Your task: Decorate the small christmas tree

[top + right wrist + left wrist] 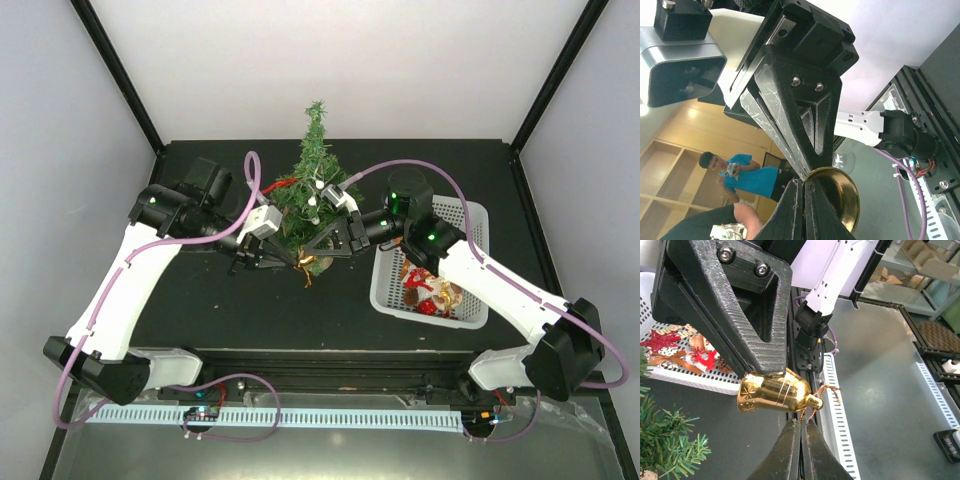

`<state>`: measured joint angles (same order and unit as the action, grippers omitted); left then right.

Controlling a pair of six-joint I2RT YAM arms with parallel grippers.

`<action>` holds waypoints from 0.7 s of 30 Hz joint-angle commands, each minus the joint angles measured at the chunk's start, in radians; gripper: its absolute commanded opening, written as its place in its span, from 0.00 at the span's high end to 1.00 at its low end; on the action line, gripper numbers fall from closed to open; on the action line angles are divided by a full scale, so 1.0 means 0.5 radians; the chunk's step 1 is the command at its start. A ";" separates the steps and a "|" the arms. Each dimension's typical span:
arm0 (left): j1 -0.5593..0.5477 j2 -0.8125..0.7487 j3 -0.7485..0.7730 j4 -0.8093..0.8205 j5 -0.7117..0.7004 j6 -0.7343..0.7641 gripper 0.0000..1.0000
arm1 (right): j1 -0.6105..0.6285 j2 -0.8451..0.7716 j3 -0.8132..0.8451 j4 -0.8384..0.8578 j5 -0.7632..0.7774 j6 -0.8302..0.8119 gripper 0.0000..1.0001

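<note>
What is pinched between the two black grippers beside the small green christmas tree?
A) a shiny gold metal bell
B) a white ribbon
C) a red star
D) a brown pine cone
A: the shiny gold bell hangs between the shut left gripper and right gripper.

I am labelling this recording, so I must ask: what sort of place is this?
Probably a robotics lab or workshop: a black table stands enclosed by white panels, and the right wrist view shows wooden shelves and a person in blue beyond.

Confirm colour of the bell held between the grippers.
The bell is shiny gold; shows best in the left wrist view.
</note>
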<state>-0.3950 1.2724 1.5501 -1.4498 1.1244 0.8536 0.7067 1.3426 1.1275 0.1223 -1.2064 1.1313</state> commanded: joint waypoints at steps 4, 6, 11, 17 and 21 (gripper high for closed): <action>-0.020 -0.001 0.058 -0.011 0.016 0.026 0.98 | 0.013 0.001 0.018 0.001 0.032 -0.023 0.99; -0.019 -0.006 0.053 -0.013 0.013 0.026 0.98 | 0.014 -0.001 0.007 -0.001 0.045 -0.026 0.99; -0.017 -0.031 0.053 -0.037 -0.033 0.052 0.99 | 0.012 0.002 -0.008 -0.005 0.072 -0.023 0.99; -0.017 -0.046 0.090 -0.083 -0.142 0.105 0.98 | 0.011 0.012 -0.015 -0.045 0.093 -0.051 0.99; -0.017 -0.053 0.112 -0.088 -0.245 0.114 0.98 | 0.013 0.006 -0.024 -0.090 0.101 -0.085 0.99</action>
<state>-0.3996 1.2690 1.5578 -1.4681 1.0546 0.8753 0.7067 1.3426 1.1263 0.1062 -1.1721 1.1217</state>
